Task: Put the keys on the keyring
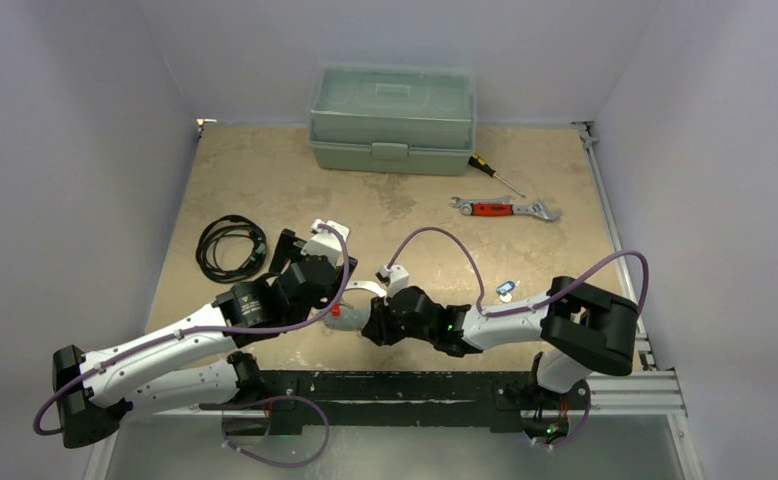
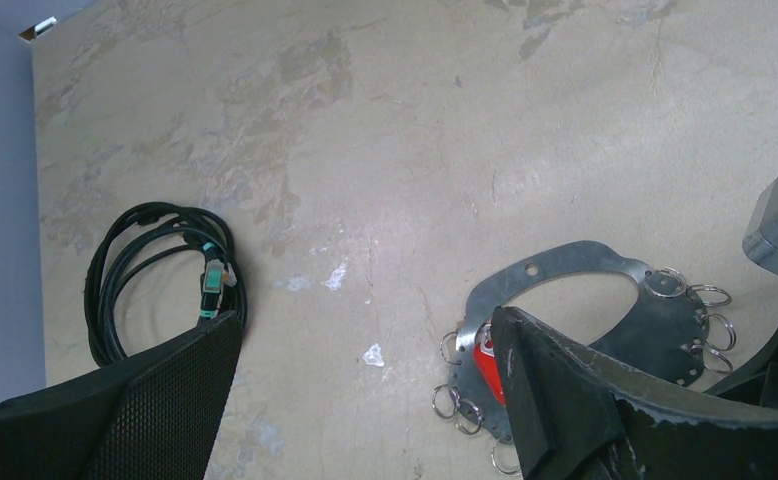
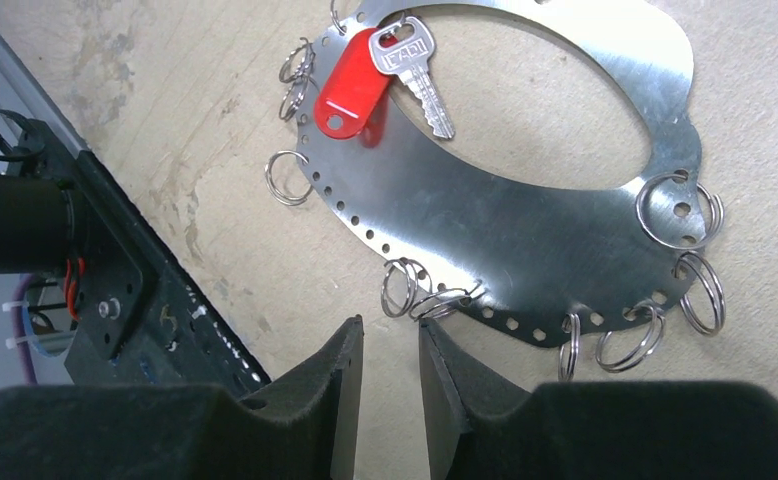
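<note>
The keyring point(image 3: 525, 235) is a flat silver oval plate with a large opening and several small split rings along its edge; it lies flat on the table point(image 2: 395, 150). A silver key point(image 3: 410, 62) with a red tag point(image 3: 350, 92) rests on its far rim. A second key with a blue tag point(image 1: 505, 289) lies apart, to the right. My right gripper point(image 3: 390, 335) hovers just off the plate's near edge, its jaws a narrow gap apart with nothing between them. My left gripper point(image 2: 365, 400) is wide open over bare table, its right finger point(image 2: 555, 390) covering part of the keyring point(image 2: 565, 265).
A green toolbox point(image 1: 392, 118) stands at the back. A screwdriver point(image 1: 493, 173) and a red-handled wrench point(image 1: 505, 208) lie in front of it on the right. A coiled black cable point(image 1: 230, 247) lies to the left. The black base rail point(image 3: 155, 310) runs close beside the keyring.
</note>
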You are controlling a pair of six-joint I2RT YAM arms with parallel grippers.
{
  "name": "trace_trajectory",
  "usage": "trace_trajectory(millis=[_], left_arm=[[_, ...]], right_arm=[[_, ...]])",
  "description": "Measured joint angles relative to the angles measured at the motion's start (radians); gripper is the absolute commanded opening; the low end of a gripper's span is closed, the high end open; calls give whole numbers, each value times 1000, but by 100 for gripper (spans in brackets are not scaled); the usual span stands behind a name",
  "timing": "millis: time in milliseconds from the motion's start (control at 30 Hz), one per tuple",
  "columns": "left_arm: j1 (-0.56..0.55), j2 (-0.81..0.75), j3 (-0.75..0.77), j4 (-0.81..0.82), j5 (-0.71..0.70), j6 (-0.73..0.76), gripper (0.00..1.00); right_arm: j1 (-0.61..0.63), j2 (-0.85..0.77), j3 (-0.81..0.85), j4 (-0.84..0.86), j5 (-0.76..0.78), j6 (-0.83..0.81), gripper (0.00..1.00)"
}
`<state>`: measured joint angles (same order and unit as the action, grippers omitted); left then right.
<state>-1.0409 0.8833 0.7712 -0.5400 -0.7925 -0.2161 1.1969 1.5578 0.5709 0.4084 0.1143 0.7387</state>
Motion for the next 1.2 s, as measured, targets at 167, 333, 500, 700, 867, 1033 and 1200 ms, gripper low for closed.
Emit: trace_trajectory(millis=[167, 333, 500, 700, 867, 1033, 1200], left_arm=[[0, 1, 0, 0, 0, 0, 94], [0, 1, 0, 0, 1, 0, 94], [0, 1, 0, 0, 2, 0, 93], [0, 1, 0, 0, 5, 0, 93], [0, 1, 0, 0, 5, 1, 93], [0, 1, 0, 0, 8, 1, 92], [0, 1, 0, 0, 17, 3, 87]], right_arm=[[0, 1, 9, 1, 1, 1, 30], [0, 9, 10, 0, 6, 3, 36], [0, 13, 10, 0, 8, 24, 45], [0, 13, -3, 38, 8, 69, 43], [0, 13, -16, 83, 12, 114, 39], [0, 26, -20, 115, 26, 144, 38], [0, 20, -28, 111, 32, 142, 40]])
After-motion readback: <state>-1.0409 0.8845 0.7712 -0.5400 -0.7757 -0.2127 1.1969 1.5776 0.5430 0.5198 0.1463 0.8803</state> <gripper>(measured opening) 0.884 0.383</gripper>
